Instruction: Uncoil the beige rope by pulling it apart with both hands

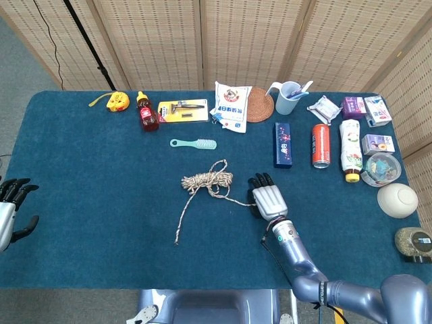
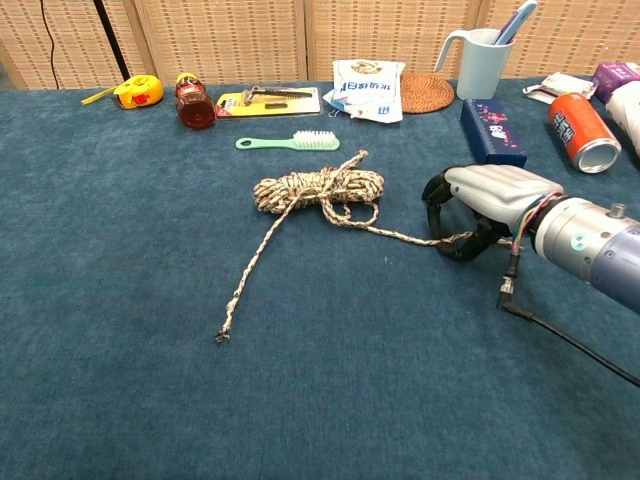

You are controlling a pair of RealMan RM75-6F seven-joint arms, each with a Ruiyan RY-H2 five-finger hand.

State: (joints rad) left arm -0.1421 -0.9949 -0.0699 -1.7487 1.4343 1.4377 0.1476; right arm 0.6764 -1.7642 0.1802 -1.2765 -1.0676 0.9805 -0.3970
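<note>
The left hand is seen only in the head view, over the left edge of the blue carpet-covered table. Its dark fingers are spread apart and nothing is held.

Along the far edge of the table, from the left, a yellow tape measure, a small brown sauce bottle with a yellow cap, a yellow card with a razor on it and a white printed bag are laid out. Nearer the middle, a mint green plastic brush is found just beyond the rope.

The beige coiled rope is lying near the middle of the table. One loose end is stretched toward the near edge, and another strand is run to the right, into the right hand.

The right hand is placed palm down on the table, just right of the coil. In the chest view its dark fingers are seen curled over the rope strand, so the strand is gripped; in the head view only the grey back of the hand is shown.

Further right, a round woven mat, a pale blue plastic cup with toothbrushes, a dark blue box and a red drink can on its side are set. A white bottle, small boxes, a clear round tub and a cream bowl are crowded at the right edge, shown fully only in the head view.
</note>
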